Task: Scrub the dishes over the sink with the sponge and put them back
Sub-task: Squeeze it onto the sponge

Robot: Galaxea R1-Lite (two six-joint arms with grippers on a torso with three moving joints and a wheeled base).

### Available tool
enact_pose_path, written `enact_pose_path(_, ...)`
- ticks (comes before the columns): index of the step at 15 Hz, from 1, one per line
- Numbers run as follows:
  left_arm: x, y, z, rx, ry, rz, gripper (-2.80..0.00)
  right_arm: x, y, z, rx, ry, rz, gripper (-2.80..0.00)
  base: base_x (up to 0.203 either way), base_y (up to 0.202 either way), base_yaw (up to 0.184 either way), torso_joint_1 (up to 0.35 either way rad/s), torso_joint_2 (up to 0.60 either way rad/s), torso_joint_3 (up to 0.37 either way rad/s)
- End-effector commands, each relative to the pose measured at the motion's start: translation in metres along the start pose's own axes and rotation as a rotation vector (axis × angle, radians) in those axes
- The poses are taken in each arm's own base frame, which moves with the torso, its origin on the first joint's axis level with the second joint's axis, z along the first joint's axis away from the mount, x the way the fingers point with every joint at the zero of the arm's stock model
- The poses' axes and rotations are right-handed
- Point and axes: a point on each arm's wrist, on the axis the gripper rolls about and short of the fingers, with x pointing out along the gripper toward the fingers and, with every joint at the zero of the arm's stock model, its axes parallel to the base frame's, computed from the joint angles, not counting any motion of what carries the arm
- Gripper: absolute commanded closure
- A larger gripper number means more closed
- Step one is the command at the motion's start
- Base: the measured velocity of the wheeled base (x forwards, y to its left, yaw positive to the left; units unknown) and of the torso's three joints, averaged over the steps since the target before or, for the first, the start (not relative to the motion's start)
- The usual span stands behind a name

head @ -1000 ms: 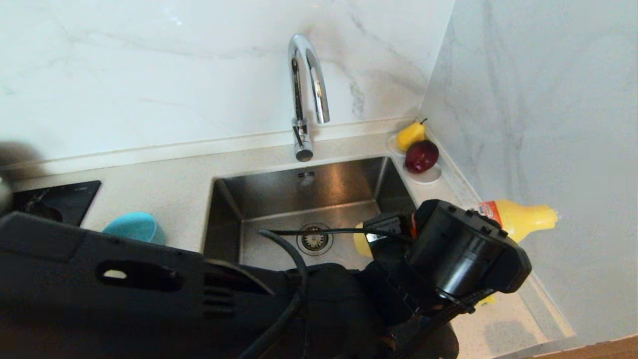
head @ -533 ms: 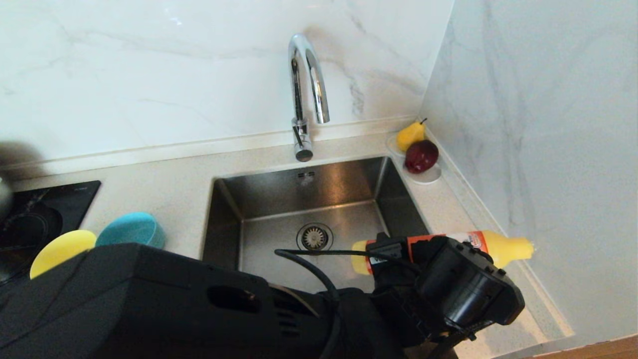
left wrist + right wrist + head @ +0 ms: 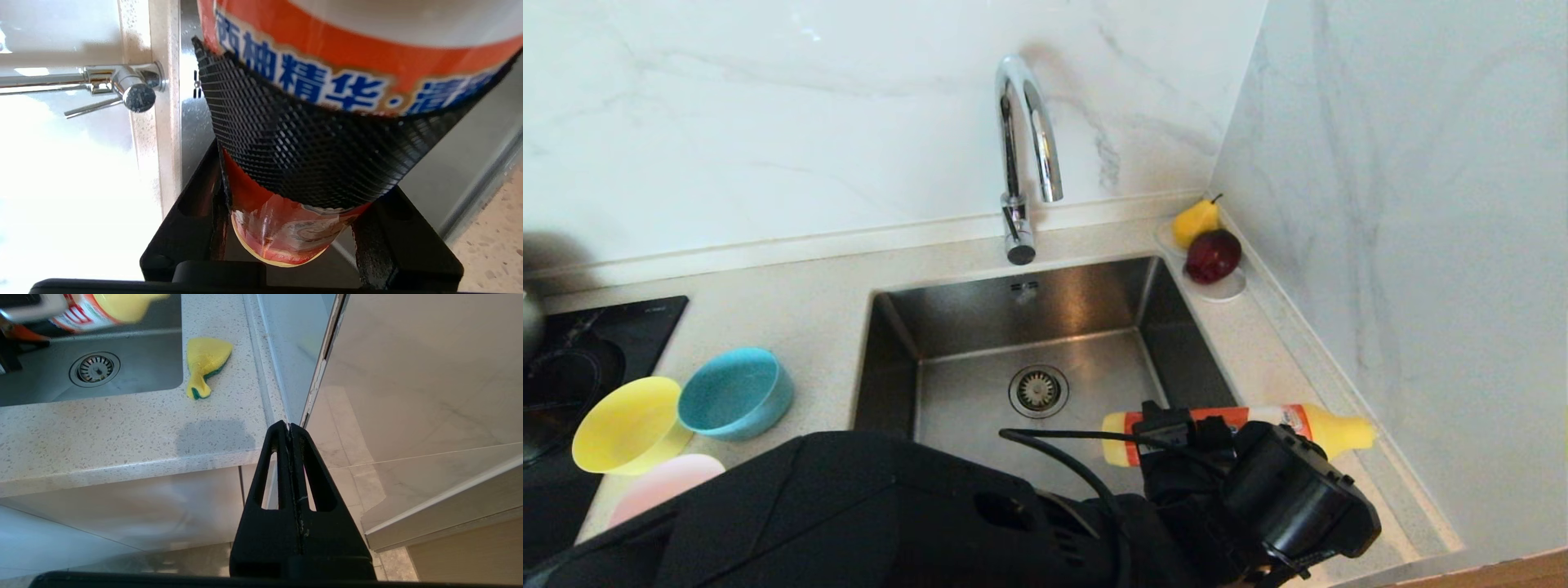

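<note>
Here, left gripper (image 3: 294,171) clamped on a bottle (image 3: 1241,420), held level over the sink's (image 3: 980,327) right edge, base end over the basin. Well apart from those jaws: sponge (image 3: 206,363) flat on the counter (image 3: 122,433) right of the sink, untouched. Parked low beside the counter, right gripper (image 3: 289,426), jaws pressed together, holding nothing. Left of the sink: yellow bowl (image 3: 627,425), blue bowl (image 3: 737,394), pink bowl (image 3: 663,483), clustered.
</note>
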Motion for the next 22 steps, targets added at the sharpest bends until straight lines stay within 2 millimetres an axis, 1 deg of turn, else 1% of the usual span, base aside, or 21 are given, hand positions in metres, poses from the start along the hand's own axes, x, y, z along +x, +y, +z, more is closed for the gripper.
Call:
enact_pose_path(1,0.005,-0.011,-0.002,0.038,0.027,0.001,0.0,0.0,0.0,0.0,0.0,0.001,0.0,0.0,0.0,0.0,0.0,0.0,0.0,0.0)
enact_pose_path(3,0.007,-0.017,-0.003,0.065,0.039,-0.007,0.0,0.0,0.0,0.0,0.0,0.001,0.0,0.0,0.0,0.0,0.0,0.0,0.0,0.0)
enact_pose_path(10,0.017,-0.024,0.0,0.148,0.083,0.019,0.0,0.0,0.0,0.0,0.0,0.001,0.0,0.0,0.0,0.0,0.0,0.0,0.0,0.0)
enact_pose_path(12,0.017,-0.021,0.002,0.186,0.086,0.015,0.0,0.0,0.0,0.0,0.0,0.001,0.0,0.0,0.0,0.0,0.0,0.0,0.0,0.0)
enact_pose_path(15,0.018,-0.015,0.01,0.196,0.089,0.013,0.0,0.0,0.0,0.0,0.0,0.001,0.0,0.0,0.0,0.0,0.0,0.0,0.0,0.0)
enact_pose_path(18,0.024,-0.024,0.009,0.228,0.116,0.011,0.0,0.0,0.0,0.0,0.0,0.001,0.0,0.0,0.0,0.0,0.0,0.0,0.0,0.0)
enact_pose_path(22,0.033,-0.029,0.01,0.229,0.138,0.02,0.0,0.0,0.0,0.0,0.0,0.001,0.0,0.0,0.0,0.0,0.0,0.0,0.0,0.0)
